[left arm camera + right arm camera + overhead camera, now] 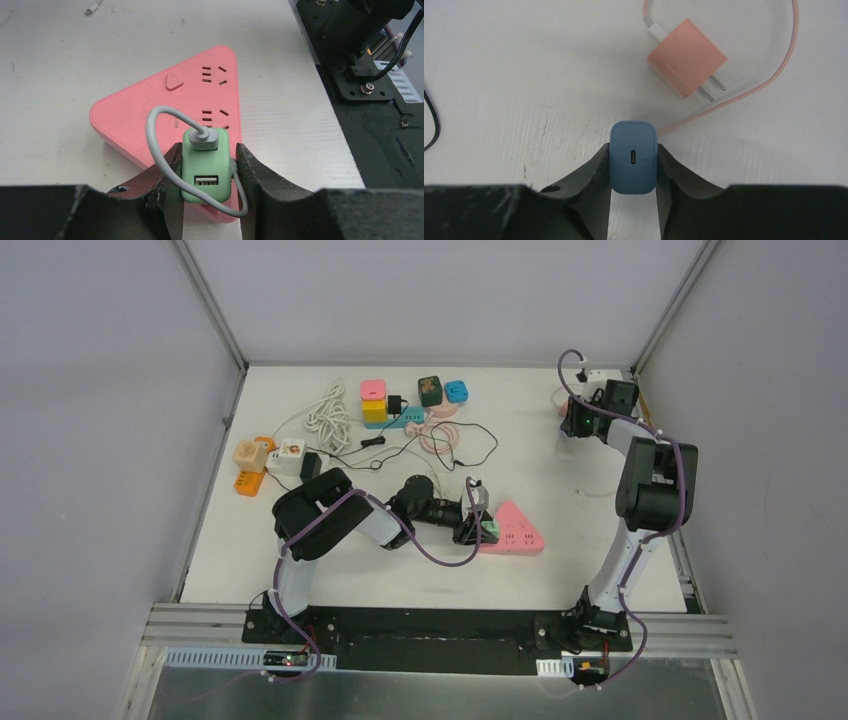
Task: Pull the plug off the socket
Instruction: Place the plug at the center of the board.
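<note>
A pink triangular socket lies flat on the white table, right of the middle in the top view. A mint-green plug with a grey cable stands on its near corner. My left gripper is shut on that plug from both sides, and its right finger also presses a loop of the cable against the plug. At the far right of the table my right gripper is shut on a dark blue charger plug, just above the tabletop.
A salmon charger with bare prongs and its pink cable lie just beyond the right gripper. Coloured power cubes, a white cable coil, an orange strip and black cables crowd the back left.
</note>
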Robot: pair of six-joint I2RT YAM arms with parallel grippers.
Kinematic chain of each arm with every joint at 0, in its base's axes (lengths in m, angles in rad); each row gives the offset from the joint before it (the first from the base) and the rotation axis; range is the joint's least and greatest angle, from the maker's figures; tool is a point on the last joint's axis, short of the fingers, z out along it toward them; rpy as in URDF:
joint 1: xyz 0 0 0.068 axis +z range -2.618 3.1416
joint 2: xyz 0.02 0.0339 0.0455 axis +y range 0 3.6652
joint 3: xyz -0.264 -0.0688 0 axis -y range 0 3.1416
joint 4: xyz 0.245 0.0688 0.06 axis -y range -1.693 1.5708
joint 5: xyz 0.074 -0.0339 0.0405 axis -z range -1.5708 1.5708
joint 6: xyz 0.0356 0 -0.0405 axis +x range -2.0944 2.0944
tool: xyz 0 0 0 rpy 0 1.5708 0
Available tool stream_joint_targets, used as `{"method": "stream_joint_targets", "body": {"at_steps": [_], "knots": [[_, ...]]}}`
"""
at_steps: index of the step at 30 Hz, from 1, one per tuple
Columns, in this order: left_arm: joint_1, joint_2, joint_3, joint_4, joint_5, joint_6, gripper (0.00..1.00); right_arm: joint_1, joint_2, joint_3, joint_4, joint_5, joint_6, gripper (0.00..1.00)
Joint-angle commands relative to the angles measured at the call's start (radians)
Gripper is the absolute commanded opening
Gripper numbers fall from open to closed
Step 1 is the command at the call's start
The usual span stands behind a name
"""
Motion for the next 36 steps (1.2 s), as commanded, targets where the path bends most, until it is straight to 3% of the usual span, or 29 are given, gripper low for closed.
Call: {"method": "stream_joint_targets", "body": {"at_steps": [1,5,6,7,8,12,19,36], "knots": [[-0.011,-0.016,-0.011,-0.062,-0.011,0.016,0.0,-0.013,-0.067,0.036,-0.011,0.002,0.013,0.03],[-0.011,-0.016,-0.011,-0.063,-0.011,0.017,0.0,-0.021,-0.073,0.055,-0.044,0.002,0.013,0.03],[-0.011,-0.015,-0.011,-0.064,-0.011,0.017,0.0,-0.023,-0.071,0.061,-0.059,0.03,0.134,0.03],[-0.011,-0.014,-0.01,-0.064,-0.011,0.017,0.0,-0.026,-0.069,0.064,-0.065,0.002,0.226,0.88],[-0.011,-0.014,-0.009,-0.064,-0.011,0.017,0.0,-0.028,-0.068,0.063,-0.066,-0.025,0.248,0.98],[-0.011,-0.015,-0.009,-0.067,-0.011,0.017,0.0,-0.03,-0.051,0.077,-0.086,-0.09,0.276,1.0],[-0.011,-0.015,-0.008,-0.067,-0.011,0.019,0.0,-0.031,-0.067,0.069,-0.088,-0.073,0.285,1.0],[-0.012,-0.011,-0.006,-0.07,-0.012,0.017,0.0,-0.031,-0.295,-0.004,-0.174,-0.192,0.066,1.0]]}}
